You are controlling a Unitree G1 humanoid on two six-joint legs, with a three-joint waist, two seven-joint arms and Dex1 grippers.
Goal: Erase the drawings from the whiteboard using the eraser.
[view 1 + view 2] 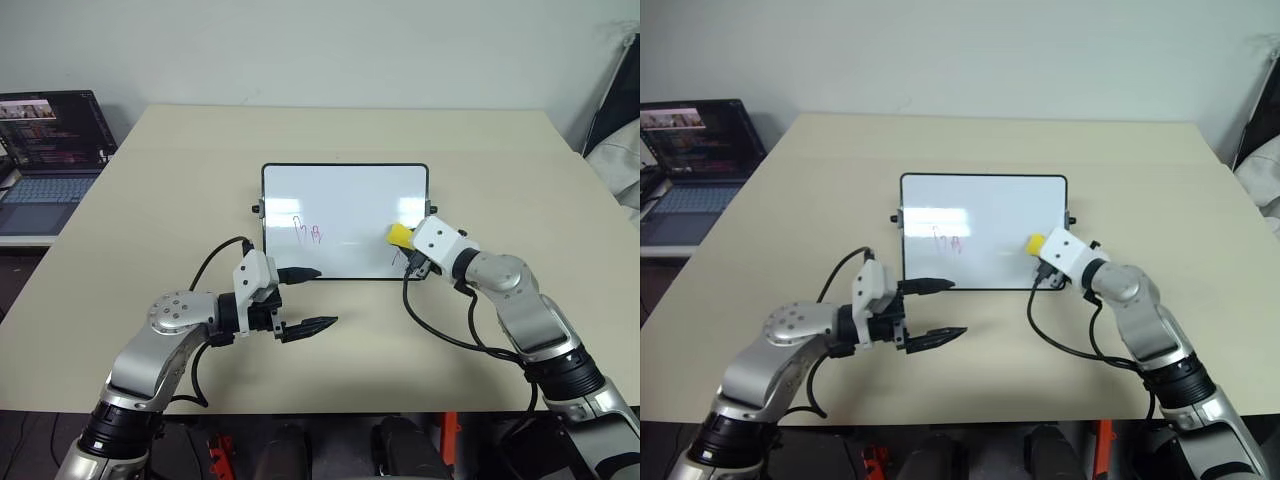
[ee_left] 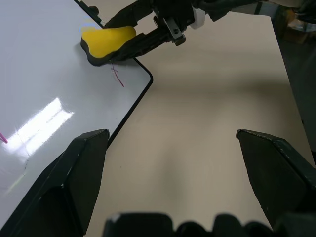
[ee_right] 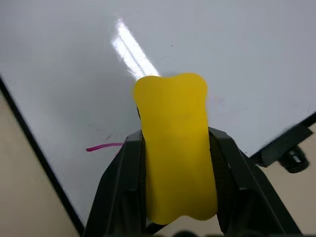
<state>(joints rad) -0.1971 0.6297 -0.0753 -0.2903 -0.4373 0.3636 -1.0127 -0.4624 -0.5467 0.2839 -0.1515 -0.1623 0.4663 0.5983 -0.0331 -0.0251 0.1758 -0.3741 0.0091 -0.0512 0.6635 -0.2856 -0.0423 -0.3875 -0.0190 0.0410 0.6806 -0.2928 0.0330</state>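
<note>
On the tan bench (image 1: 150, 180) stands the whiteboard (image 1: 345, 195), propped up, near the middle, with a thin black frame. Red drawings (image 1: 307, 231) sit on the white part, toward the 7 o'clock side of the board. One more thin red line (image 2: 117, 77) shows near the board's 5 o'clock corner, just beside the eraser.

The right hand (image 3: 173, 148) is at that 5 o'clock corner of the board. Its two black fingers (image 3: 118, 182) are squeezed onto the sides of the yellow eraser (image 3: 175, 143), holding it tight. The eraser pokes out past the fingertips, in front of the white board. I cannot tell if it touches the board.

The left hand (image 1: 308, 298) is at 6 o'clock from the board, by its 7 o'clock corner, above the bench. Its fingers (image 2: 74, 168) are spread wide and hold nothing. They point across toward the right hand.

At 10 o'clock, past the bench edge, is a laptop (image 1: 45, 150) with its screen lit.
</note>
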